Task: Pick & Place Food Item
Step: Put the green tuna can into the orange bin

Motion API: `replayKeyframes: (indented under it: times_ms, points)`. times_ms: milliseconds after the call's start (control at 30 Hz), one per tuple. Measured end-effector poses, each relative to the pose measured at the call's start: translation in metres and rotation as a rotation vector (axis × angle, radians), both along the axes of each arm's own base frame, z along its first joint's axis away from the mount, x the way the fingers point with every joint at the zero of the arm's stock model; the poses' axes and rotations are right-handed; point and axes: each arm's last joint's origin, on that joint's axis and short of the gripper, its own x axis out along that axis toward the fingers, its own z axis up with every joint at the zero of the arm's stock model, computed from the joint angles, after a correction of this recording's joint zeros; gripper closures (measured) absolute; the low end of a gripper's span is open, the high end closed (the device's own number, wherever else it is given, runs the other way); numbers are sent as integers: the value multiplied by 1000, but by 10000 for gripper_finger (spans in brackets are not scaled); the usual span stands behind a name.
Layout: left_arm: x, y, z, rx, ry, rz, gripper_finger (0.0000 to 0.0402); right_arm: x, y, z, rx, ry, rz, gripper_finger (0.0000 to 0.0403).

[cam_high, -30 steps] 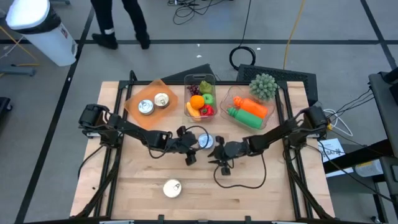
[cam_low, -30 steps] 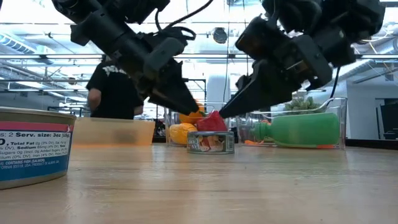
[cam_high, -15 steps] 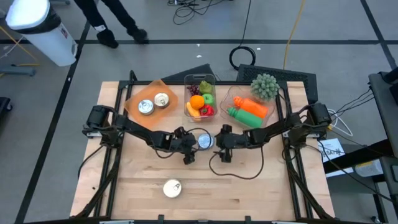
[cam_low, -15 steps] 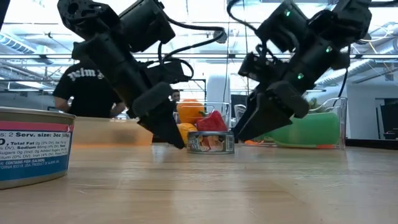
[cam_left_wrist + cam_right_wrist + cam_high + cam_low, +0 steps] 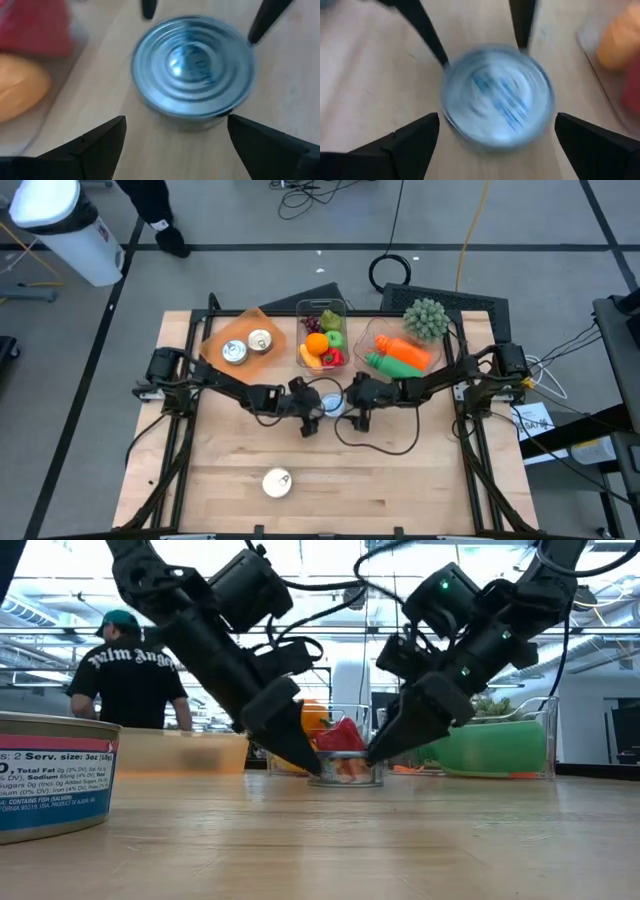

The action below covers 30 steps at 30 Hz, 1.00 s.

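Note:
A small round tin can (image 5: 330, 402) stands upright on its base on the wooden table, near the middle. My left gripper (image 5: 176, 120) comes at it from the table's left and is open, one finger on each side of the can (image 5: 192, 70). My right gripper (image 5: 497, 117) comes from the table's right, also open, its fingers flanking the same can (image 5: 497, 97). In the low view both grippers slant down to table level, with the can (image 5: 345, 768) between them. I see no finger touching it.
Another can (image 5: 277, 481) stands near the table's front edge. Along the far edge are an orange tray (image 5: 215, 340) with two cans, a clear bin (image 5: 322, 308) of fruit and a clear bin (image 5: 440, 365) with bottles. A person (image 5: 130, 670) stands beyond the table.
Both grippers have come down from above the can to table level and now flank it. My right gripper has also moved toward the table's far edge. The can has stayed where it was.

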Motion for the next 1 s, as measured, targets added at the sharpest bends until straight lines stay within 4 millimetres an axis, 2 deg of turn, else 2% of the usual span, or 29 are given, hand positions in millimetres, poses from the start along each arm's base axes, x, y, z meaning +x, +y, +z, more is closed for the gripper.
replayKeyframes:
  times_ms: [133,333,533,700,1000]
  points:
    - [9,2,-16,-46,-36,-68,39,6,2,-6,26,-42,72,23]
    - [14,3,-33,-59,-52,-61,38,9,2,-28,34,-4,74,22]
    - [15,2,-33,-56,-68,-68,38,11,3,-27,36,-40,76,23]
    - [15,2,-32,-56,-78,-73,38,11,3,-27,51,-42,65,54]
    - [11,-2,-5,-48,-95,-66,39,11,9,-14,51,-91,72,54]
